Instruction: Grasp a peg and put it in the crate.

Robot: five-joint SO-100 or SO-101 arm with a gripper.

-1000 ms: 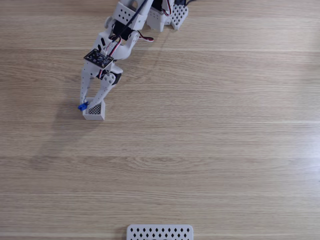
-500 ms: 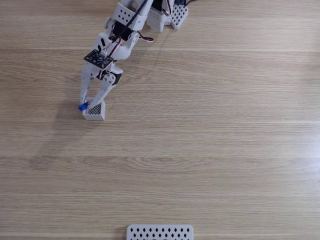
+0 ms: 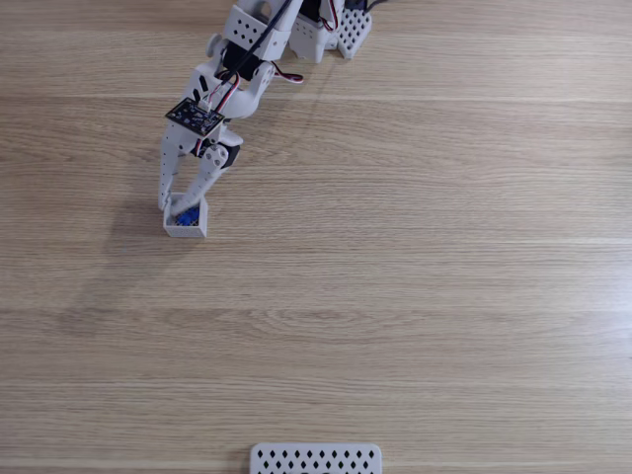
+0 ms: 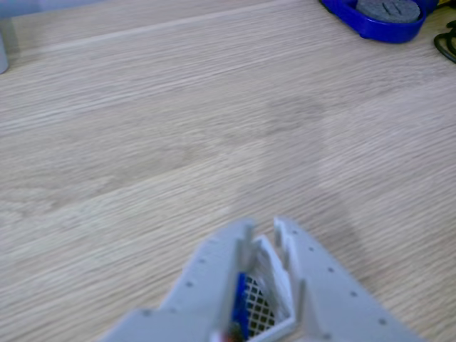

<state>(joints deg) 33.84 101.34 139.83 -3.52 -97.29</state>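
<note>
Blue plastic shows inside the crate [image 3: 186,219], which sits at the left of the fixed view on the pale wooden desk [image 3: 415,276]: it is the peg [image 3: 184,214], and it appears to lie within the crate's walls, not on the desk beside them. The hand [image 3: 178,209] points down into the same spot, its two white fingers reaching to the crate's top edge with a narrow gap between the tips. In the other view the hand [image 4: 262,229] comes in from the bottom edge, its fingers parted a little around the crate [image 4: 274,281], and the peg [image 4: 240,299] stands or leans as a slim blue sliver against the inner side of the left-hand finger, over the dark mesh bottom. Whether that finger still touches the peg I cannot tell; the hand looks slightly open rather than clamped. Further right the desk carries a perforated white panel [image 3: 315,459] at the lower edge of the fixed view, well apart from the work. My worry is the lift-out: if the peg clings to the finger or rests across the rim, a rising hand could drag it back out, or a finger catching the light crate's wall could tip or shove it.
</note>
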